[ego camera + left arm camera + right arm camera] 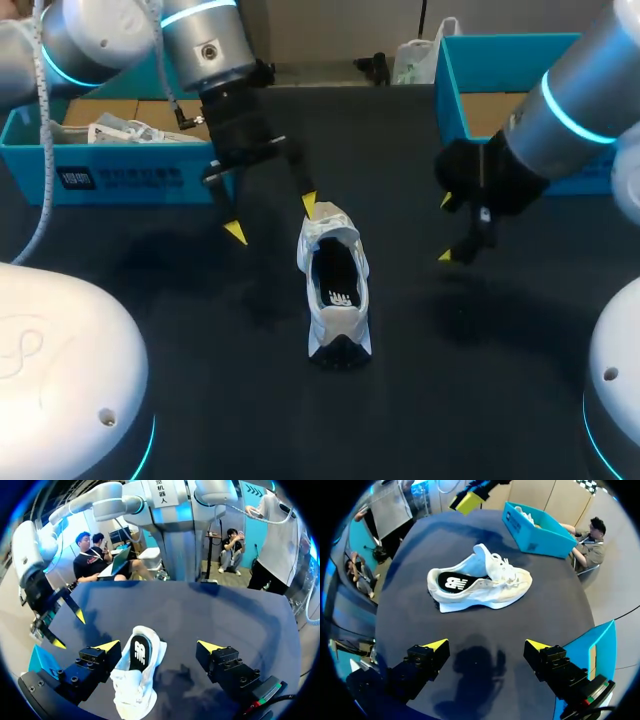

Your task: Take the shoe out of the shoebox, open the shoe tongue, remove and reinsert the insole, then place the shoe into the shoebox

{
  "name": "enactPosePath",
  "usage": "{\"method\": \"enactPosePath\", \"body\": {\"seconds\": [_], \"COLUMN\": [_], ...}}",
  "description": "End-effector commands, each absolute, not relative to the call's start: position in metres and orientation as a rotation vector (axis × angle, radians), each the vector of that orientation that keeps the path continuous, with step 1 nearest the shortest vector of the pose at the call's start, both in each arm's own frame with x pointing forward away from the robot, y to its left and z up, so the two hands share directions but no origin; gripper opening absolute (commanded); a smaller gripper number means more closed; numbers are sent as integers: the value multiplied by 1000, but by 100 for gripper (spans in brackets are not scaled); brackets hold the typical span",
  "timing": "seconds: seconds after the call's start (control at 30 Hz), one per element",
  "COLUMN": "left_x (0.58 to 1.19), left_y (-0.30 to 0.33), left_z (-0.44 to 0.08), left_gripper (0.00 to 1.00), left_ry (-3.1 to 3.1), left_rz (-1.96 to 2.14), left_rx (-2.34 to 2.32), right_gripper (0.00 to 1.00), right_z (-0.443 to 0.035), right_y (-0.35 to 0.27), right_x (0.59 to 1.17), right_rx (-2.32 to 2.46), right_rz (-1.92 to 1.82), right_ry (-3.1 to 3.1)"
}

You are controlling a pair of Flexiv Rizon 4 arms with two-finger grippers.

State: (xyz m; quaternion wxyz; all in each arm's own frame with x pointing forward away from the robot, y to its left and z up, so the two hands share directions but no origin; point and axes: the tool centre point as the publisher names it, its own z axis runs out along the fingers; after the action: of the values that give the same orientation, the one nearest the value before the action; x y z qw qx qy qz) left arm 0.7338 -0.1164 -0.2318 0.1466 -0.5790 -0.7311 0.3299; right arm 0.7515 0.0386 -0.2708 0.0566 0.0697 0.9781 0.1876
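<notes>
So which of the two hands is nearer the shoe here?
The left hand: one of its yellow fingertips sits right by the white sneaker, while the right hand hangs off to the side, well clear of it.

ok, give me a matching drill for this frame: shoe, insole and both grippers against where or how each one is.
1. shoe
2. insole
3. left gripper
4. right gripper

A. open, off to the shoe's side, holding nothing
B. black, inside the shoe
C. open, one finger by the shoe's toe end
D. upright on the table

Pairs: 1-D, 2-B, 3-C, 4-A
</notes>
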Motion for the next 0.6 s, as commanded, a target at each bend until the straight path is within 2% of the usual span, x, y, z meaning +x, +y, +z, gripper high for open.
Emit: {"method": "enactPosePath", "body": {"seconds": [0.03,0.27,0.33,0.37,0.4,0.43,0.47,0.6], "left_x": [741,749,752,753,754,756,757,760], "left_y": [-119,-127,-131,-133,-135,-138,-141,-152], "left_z": [-230,-231,-229,-228,-227,-224,-223,-219], "left_gripper": [100,100,47,36,32,5,0,0], "left_ry": [-2103,-2082,-2080,-2082,-2072,-2075,-2071,-2048], "left_rz": [899,785,764,751,754,745,743,724], "left_rx": [-1672,-1705,-1715,-1730,-1740,-1754,-1766,-1848], "right_gripper": [100,100,100,100,100,100,100,100], "right_z": [-232,-226,-226,-226,-226,-226,-226,-226], "right_y": [20,19,19,19,19,19,19,19], "right_x": [745,746,746,746,746,746,746,746], "right_rx": [184,190,190,190,190,190,190,190], "right_rz": [546,526,526,526,526,526,526,526], "right_ry": [3002,3009,3009,3009,3009,3009,3009,3009]}}
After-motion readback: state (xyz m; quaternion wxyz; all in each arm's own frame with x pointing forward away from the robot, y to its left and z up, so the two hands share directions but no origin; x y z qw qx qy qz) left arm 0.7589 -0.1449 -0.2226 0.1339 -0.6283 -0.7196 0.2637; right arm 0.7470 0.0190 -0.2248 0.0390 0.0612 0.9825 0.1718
